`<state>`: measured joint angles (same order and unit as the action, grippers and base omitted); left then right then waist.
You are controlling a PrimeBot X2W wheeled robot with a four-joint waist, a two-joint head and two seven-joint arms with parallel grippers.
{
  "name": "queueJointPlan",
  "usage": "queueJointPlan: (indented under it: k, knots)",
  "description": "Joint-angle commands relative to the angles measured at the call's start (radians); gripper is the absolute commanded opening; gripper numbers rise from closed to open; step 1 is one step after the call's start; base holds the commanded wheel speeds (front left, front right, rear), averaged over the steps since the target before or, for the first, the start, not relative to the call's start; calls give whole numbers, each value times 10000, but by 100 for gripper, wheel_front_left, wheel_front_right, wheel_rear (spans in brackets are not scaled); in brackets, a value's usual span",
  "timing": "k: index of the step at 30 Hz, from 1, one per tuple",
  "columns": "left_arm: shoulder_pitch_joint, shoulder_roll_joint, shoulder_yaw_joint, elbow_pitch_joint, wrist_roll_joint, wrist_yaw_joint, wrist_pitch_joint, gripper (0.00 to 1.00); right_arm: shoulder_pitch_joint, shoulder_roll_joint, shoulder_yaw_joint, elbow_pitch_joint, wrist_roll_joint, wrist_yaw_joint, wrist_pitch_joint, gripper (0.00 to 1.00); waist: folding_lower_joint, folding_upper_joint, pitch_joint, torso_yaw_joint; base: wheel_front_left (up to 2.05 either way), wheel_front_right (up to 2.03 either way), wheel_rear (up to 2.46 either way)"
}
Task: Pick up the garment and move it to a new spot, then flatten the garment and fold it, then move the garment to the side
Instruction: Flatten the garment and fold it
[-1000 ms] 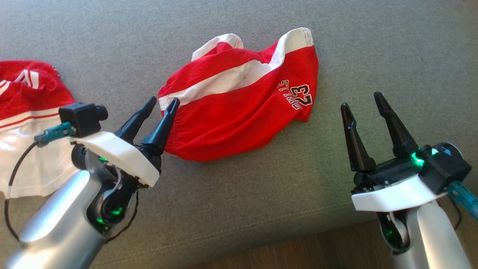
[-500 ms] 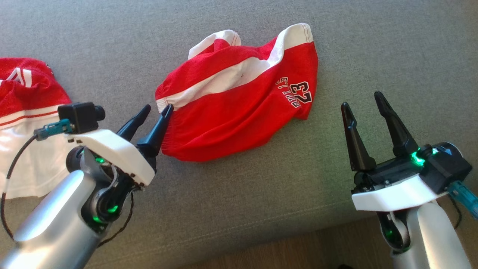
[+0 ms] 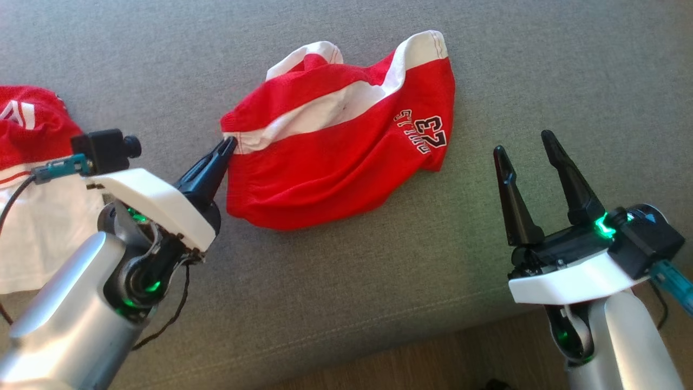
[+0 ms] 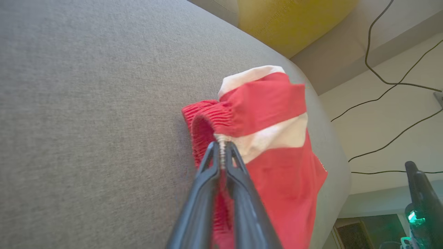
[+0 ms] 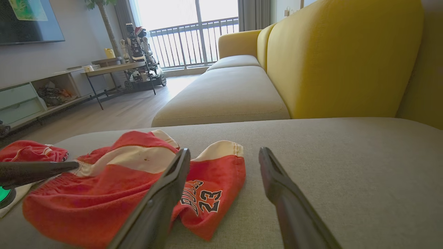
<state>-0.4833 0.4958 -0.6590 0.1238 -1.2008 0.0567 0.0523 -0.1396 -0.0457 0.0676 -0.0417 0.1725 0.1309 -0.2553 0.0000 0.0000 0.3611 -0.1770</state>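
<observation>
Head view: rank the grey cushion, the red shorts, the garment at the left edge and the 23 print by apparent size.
1. grey cushion
2. red shorts
3. garment at the left edge, cropped and partly hidden, so unsure
4. 23 print

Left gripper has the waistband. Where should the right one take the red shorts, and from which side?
Grip the white leg corner above the 23 print, coming from the right, low over the cushion. It is ahead of the open right gripper and lies opposite the waistband end pinched by the left gripper, so lifting both should likely spread the shorts.
</observation>
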Motion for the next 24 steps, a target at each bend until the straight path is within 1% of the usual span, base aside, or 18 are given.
queueJointPlan:
  k: [1, 3, 7, 9, 12, 14, 17, 20, 24]
  knots:
    - [-447, 280, 495, -293, -56, -132, 29, 0, -231, -45, 218, -326, 76, -2, -65, 100, 0, 0, -2, -23, 0, 0, 0]
    - [-460, 286, 501, -290, -37, -161, -2, 0, -232, -45, 207, -324, 79, -2, -65, 100, 0, 0, -11, -24, 0, 0, 0]
    - [-306, 393, 542, -425, 305, -285, -525, 0, -287, -45, 261, -347, 143, -2, -65, 100, 0, 0, -165, 92, 0, 0, 0]
    - [-83, 543, 554, -590, 547, -294, -845, 0, -359, -45, 407, -138, 444, -2, -65, 100, 0, 0, -257, 186, 0, 0, 0]
    - [401, 745, 533, -889, 827, -220, -1252, 0, -675, -45, 490, 572, 1386, -2, -65, 100, 0, 0, -414, 427, 0, 0, 0]
    - [700, 837, 496, -1091, 947, -167, -1437, 0, -1071, -45, 518, 1297, 1911, -2, -65, 100, 0, 0, -495, 625, 0, 0, 0]
    - [1009, 824, 514, -1293, 895, -171, -1643, 0, -1968, -45, 640, 2854, 2130, -2, -65, 100, 0, 0, -527, 936, 0, 0, 0]
    - [1082, 710, 490, -1333, 895, -215, -1789, 0, -3290, -45, 955, 4578, 2313, -2, 51, 100, 0, 0, -467, 1198, 0, 0, 0]
    - [926, 494, 365, -1289, 964, -331, -1842, 0, -5166, -45, 1188, 6401, 2826, -2, 622, 100, 0, 0, -271, 1491, 0, 0, 0]
